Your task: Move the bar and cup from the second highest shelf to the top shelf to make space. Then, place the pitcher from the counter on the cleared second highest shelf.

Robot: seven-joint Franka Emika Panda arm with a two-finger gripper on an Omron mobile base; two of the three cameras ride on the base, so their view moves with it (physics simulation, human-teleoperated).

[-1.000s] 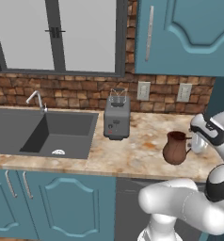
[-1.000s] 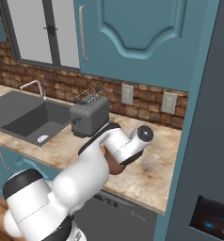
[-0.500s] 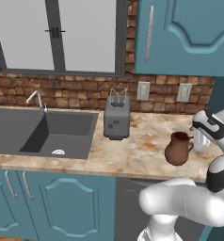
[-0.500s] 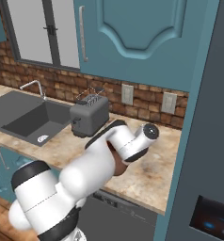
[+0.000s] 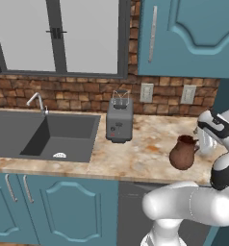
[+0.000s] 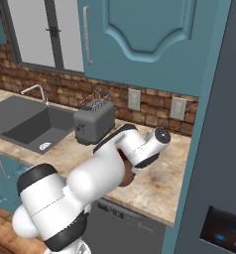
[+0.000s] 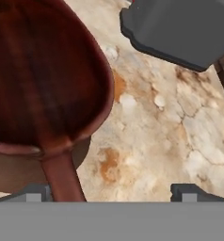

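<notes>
The reddish-brown pitcher (image 5: 183, 153) stands upright on the mottled counter (image 5: 140, 153), right of the toaster. My gripper (image 5: 206, 145) hangs just to its right at handle height, open. In the hand view the pitcher (image 7: 43, 80) looms at the upper left, and its loop handle (image 7: 62, 176) runs down just inside my left fingertip (image 7: 36, 195). The gripper (image 7: 111, 194) is open with the handle and bare counter (image 7: 170, 127) between the tips. In the right base view my forearm covers most of the pitcher (image 6: 123, 174). The bar, the cup and both shelves are out of view.
A grey toaster (image 5: 120, 120) stands left of the pitcher, seen close in the hand view as the toaster (image 7: 180, 28). The dark sink (image 5: 44, 137) with its tap lies further left. A tall dark grey unit (image 6: 224, 124) bounds the counter on the right. Teal wall cupboards hang overhead.
The arm has shifted a little, its wrist easing rightward and the elbow turning. The pitcher has shifted a little to the right and the jaws have stayed open.
</notes>
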